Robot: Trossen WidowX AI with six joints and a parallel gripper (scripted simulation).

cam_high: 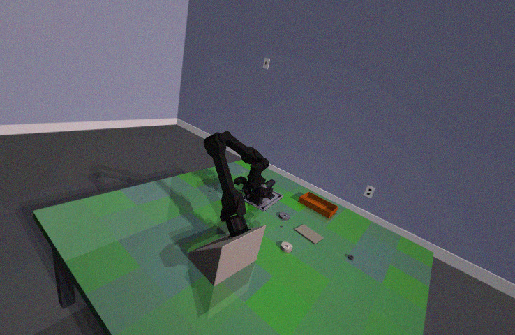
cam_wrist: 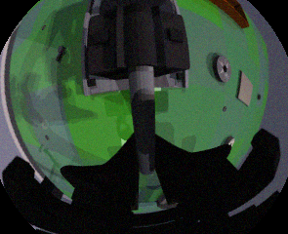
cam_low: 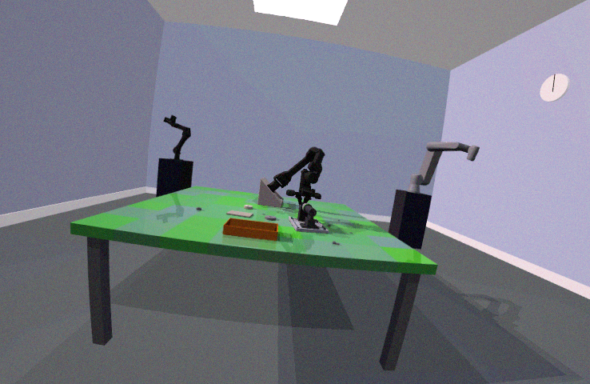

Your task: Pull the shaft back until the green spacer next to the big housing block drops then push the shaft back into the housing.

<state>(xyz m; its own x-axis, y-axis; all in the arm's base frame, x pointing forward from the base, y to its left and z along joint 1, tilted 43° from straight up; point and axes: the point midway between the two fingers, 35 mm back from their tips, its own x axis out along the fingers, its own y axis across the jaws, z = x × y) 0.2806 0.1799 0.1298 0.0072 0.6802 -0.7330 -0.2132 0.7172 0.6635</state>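
Gripping the shaft (cam_wrist: 144, 114) outside its housing (cam_high: 268, 192) (cam_low: 309, 222) (cam_wrist: 139, 36), near the counter's (cam_high: 289, 303) (cam_low: 146, 241) (cam_wrist: 97, 132) wall-side edge, the clamped hand (cam_high: 257, 196) (cam_low: 302, 214) (cam_wrist: 142, 135) presumably keeps travel straight; I can't distinguish the green spacer.

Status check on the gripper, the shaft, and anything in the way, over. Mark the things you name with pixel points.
Gripper (cam_wrist: 142, 135) shut on shaft (cam_wrist: 144, 117). Shaft's far end at housing (cam_wrist: 136, 41). Orange tray (cam_high: 313, 209) (cam_low: 249, 234) (cam_wrist: 233, 12) off to one side, seemingly clear of the shaft's line.

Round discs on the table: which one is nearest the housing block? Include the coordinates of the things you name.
The grey disc (cam_high: 280, 217) (cam_low: 270, 218) (cam_wrist: 219, 66), darker than the pale one (cam_high: 283, 249) (cam_low: 248, 207) and lying on the orange tray's (cam_high: 333, 212) (cam_low: 250, 234) side.
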